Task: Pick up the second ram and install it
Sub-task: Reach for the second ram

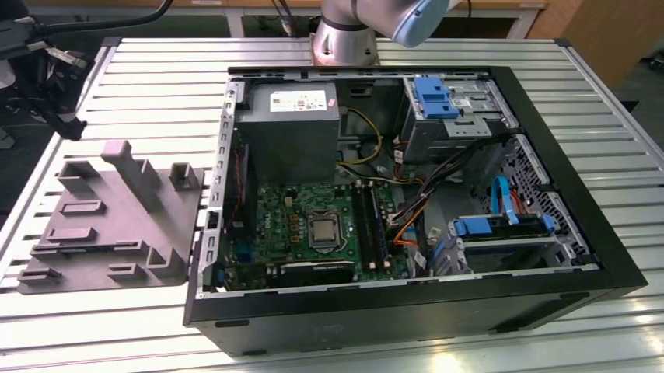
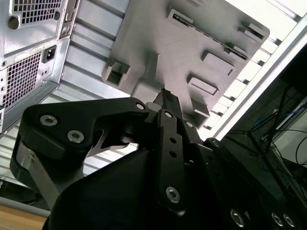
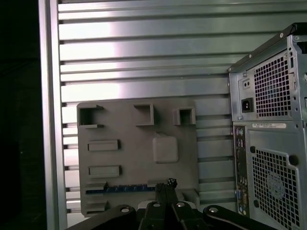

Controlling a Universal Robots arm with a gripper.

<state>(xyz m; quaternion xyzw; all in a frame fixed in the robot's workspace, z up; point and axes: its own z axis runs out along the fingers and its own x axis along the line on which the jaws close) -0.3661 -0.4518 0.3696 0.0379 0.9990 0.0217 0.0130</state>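
Note:
The second ram [image 3: 120,189] shows as a thin blue strip lying in a long slot of the grey fixture [image 3: 139,158] on the slatted table. My gripper [image 3: 166,185] hangs well above that fixture, its black fingers pressed together with nothing between them. In the first wrist view the fingertips sit over the end of the blue strip. The second wrist view shows the same shut fingers [image 2: 165,98] over the grey fixture [image 2: 182,57]. In the exterior view the fixture [image 1: 114,225] lies to the left of the open computer case [image 1: 415,311], whose green motherboard [image 1: 285,221] carries long black memory slots [image 1: 372,221].
The case's rear panel with vents and ports stands beside the fixture [image 3: 273,143]. Inside the case are a grey power supply [image 1: 285,132], blue drive brackets [image 1: 434,97], and loose cables [image 1: 415,217]. The robot's base [image 1: 343,35] stands behind the case. The table edge [image 3: 48,120] runs alongside the fixture.

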